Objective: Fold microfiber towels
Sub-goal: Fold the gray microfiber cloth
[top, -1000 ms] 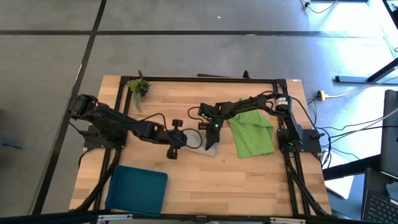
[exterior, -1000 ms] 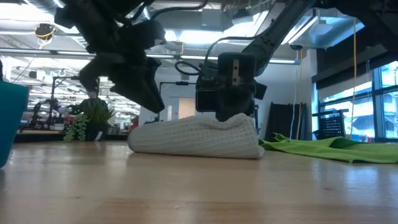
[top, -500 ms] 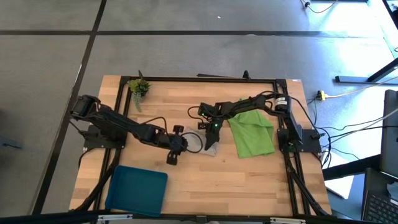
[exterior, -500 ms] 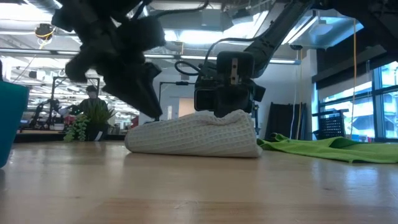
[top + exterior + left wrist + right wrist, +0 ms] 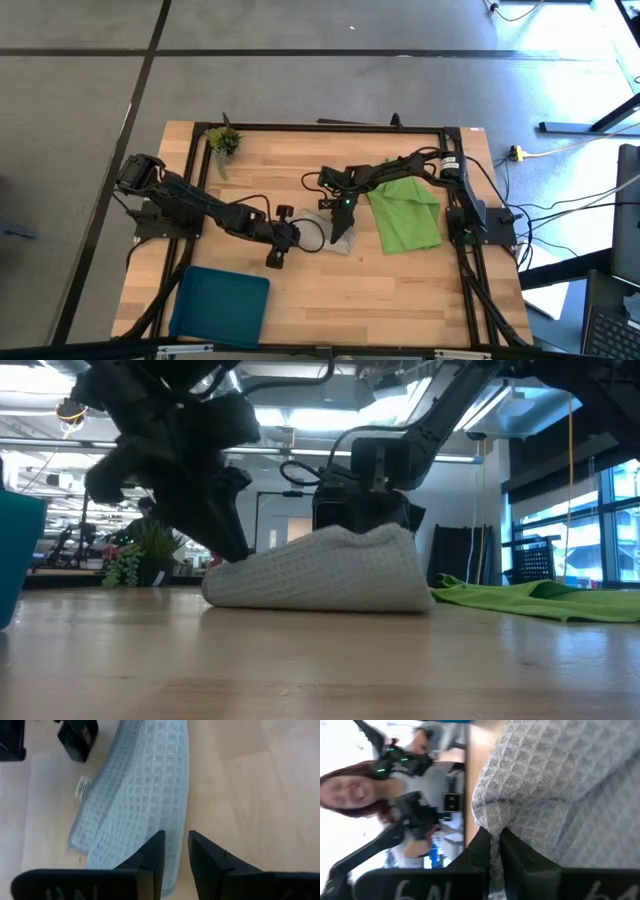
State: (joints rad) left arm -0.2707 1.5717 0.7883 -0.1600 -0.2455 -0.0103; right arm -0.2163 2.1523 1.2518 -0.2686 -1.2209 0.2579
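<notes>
The light grey towel lies bunched at the table's middle, its underside on the wood. My right gripper is over its right part and is shut on it. My left gripper is low at the towel's left end, its fingers nearly together at the towel's edge. The lime green towel lies flat on the table to the right, touched by no gripper. My left gripper has the towel's edge at its left end between its two fingers, coming slanting down from the table's left. That end rests on the table. My right gripper pinches a puckered fold on the towel's top between its two fingers, nearly level from the far side. The fold is drawn up into a hump; the rest of the towel lies on the table.
A blue tray sits at the near left. A small plant sprig stands at the far left corner. A black frame borders the table. A person shows beyond the table in the right wrist view.
My left gripper has come down toward the table at the grey towel's left end. My right gripper has risen a little with its fold, so the towel's right part stands higher as a hump while its underside stays on the table.
</notes>
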